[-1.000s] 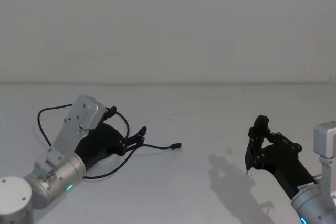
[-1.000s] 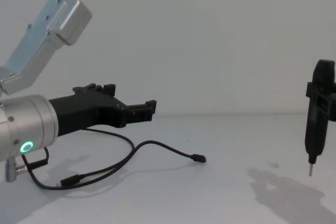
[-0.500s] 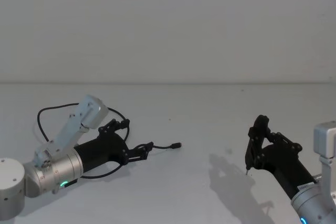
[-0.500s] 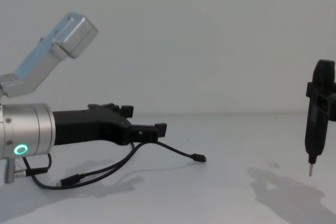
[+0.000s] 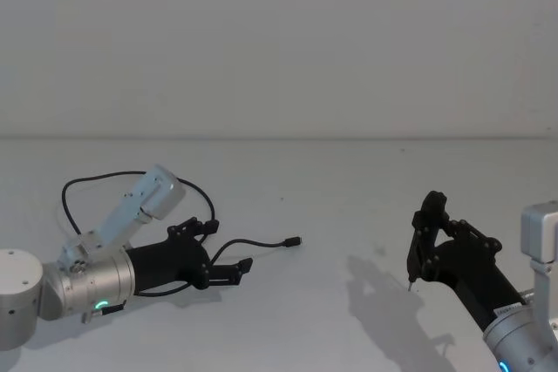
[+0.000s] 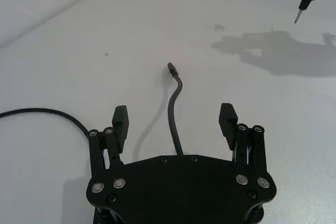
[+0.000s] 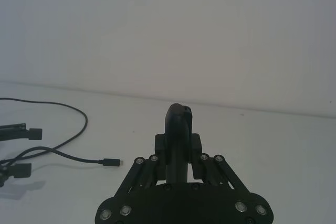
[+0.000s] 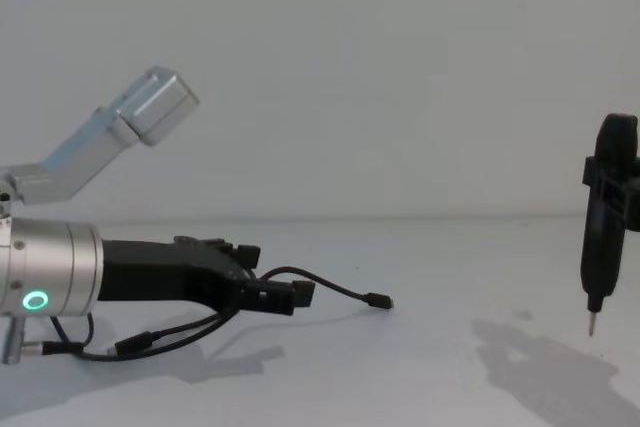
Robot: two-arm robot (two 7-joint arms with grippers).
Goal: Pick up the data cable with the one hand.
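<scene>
One data cable (image 5: 261, 244) is straddled by the spread left end effector (image 5: 240, 270). One black tool (image 8: 600, 227) is pinched by the right end effector (image 7: 178, 145). A wide stretch of counter (image 5: 349, 189) is left between them.

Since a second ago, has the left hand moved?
Yes. Chest view: left hand dropped from above the table's back edge to below it, over the data cable.

Plain white table (image 5: 349, 206), with the thin black data cable (image 5: 270, 244) in loose curves on its left half
</scene>
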